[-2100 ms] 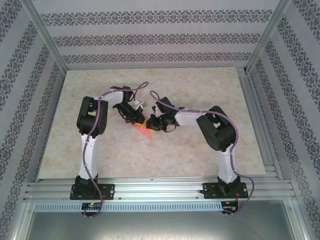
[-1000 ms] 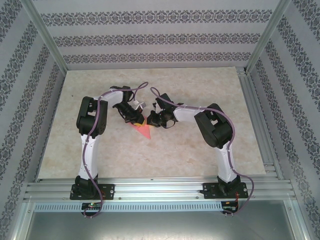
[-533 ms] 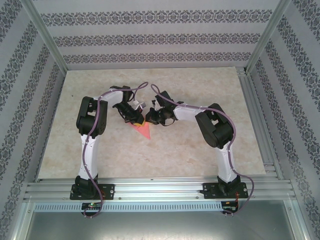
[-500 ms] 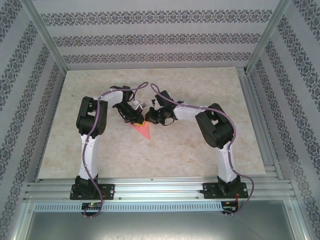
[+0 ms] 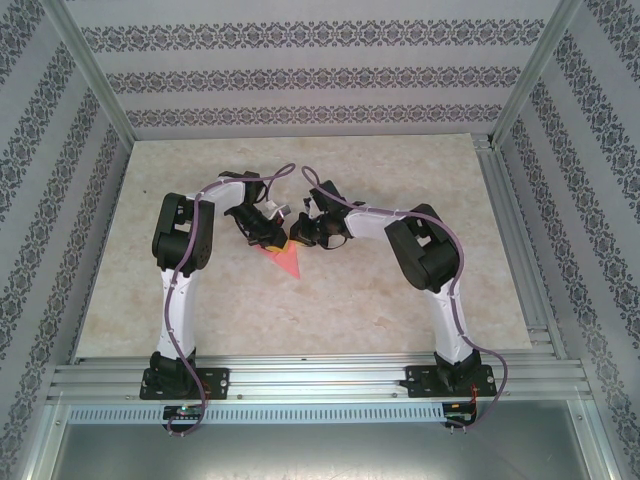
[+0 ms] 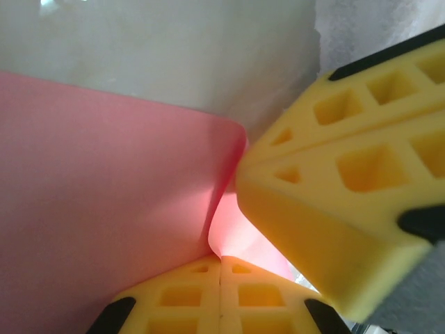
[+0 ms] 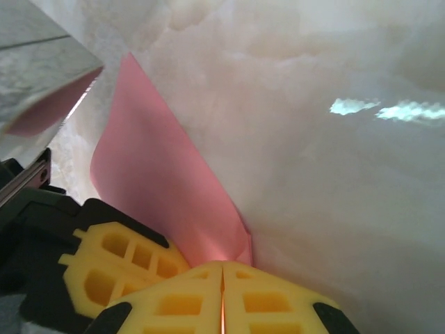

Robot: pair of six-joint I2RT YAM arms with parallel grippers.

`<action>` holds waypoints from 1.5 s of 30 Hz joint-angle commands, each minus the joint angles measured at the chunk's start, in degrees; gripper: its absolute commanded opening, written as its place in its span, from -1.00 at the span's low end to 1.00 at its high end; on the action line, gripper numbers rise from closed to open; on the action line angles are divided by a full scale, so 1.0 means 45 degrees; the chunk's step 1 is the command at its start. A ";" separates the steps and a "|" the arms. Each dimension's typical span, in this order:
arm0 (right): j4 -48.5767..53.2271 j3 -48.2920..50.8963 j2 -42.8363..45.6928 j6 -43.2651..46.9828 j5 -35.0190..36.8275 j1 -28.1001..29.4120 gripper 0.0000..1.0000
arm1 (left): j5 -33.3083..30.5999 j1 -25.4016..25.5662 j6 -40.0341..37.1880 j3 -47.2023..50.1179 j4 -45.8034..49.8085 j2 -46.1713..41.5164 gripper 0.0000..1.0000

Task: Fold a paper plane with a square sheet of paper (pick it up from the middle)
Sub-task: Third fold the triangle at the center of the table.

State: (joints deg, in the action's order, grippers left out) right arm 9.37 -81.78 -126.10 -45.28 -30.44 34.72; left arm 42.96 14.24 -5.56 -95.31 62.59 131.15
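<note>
left pincer [image 6: 221, 268] and right pincer [image 7: 222, 270] both clenched on pink paper sheet [image 5: 289, 263], 12 o'clock end; probably pinning a fold

No legible text or markings

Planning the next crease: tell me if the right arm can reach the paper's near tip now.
Probably yes, but only after releasing: the right end effector is shut on the paper beside the left end effector; the tip lies uncovered.
</note>
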 commanded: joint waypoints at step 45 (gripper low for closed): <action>-0.1052 0.2712 0.1739 -0.0825 0.0805 0.1054 -0.81 | -0.1114 -0.0284 -0.0033 0.0222 0.0306 -0.0157 -0.96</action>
State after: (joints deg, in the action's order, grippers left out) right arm 4.21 -69.84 -116.95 -49.04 -28.29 38.92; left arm 42.33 14.24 -5.54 -95.24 62.63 130.93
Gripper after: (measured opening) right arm 0.094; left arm 0.065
